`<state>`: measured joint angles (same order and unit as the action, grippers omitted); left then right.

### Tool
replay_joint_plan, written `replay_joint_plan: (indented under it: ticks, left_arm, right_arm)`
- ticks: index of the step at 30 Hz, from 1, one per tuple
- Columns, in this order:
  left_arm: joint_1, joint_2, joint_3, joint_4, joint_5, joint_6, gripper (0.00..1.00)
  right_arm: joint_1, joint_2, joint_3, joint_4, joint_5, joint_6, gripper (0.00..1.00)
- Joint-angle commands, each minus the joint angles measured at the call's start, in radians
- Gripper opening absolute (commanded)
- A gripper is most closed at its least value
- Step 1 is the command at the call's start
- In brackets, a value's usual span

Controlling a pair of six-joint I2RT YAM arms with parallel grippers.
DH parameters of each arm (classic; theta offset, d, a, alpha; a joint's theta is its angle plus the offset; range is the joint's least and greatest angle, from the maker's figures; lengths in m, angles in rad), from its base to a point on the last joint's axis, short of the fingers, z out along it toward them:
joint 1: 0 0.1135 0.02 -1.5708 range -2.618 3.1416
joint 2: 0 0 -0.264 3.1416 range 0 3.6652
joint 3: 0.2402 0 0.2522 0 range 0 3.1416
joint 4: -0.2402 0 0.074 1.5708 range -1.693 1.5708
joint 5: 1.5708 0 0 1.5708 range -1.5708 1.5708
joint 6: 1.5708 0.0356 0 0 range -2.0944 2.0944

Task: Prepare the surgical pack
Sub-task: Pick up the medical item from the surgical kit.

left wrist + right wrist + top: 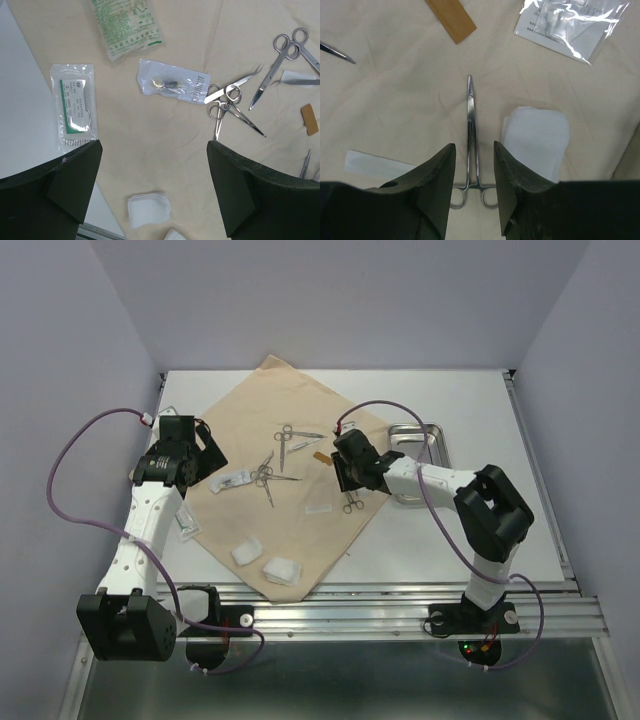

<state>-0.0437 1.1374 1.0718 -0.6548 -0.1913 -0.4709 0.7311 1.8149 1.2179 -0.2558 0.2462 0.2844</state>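
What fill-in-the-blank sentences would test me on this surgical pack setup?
1. The forceps lie on the cloth between the right gripper's ____.
2. The steel tray sits off the cloth, on the white ____.
3. The left gripper hovers with its fingers wide ____.
Missing: fingers; table; open.

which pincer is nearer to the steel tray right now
Right. The right pincer hangs over the cloth on the side bordering the steel tray, close to its rim. The left pincer is over the cloth's opposite edge, well away.
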Motion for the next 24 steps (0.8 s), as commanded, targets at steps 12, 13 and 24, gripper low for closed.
replay_joint_plan:
  ticks: [12,13,24]
  left_arm:
    - [0.004,-0.01,-0.021,0.02,-0.02,0.021,0.99]
    - [0.004,-0.01,-0.021,0.021,-0.02,0.021,0.99]
    - [0.004,-0.008,-0.021,0.02,-0.02,0.023,0.99]
  right_arm:
    - [0.03,0.141,0.086,-0.04,-0.015,0.012,0.38]
    - [0.03,0.149,0.088,-0.042,-0.007,0.015,0.37]
    - [0.048,0.107,0.107,-0.062,0.034,0.022,0.09]
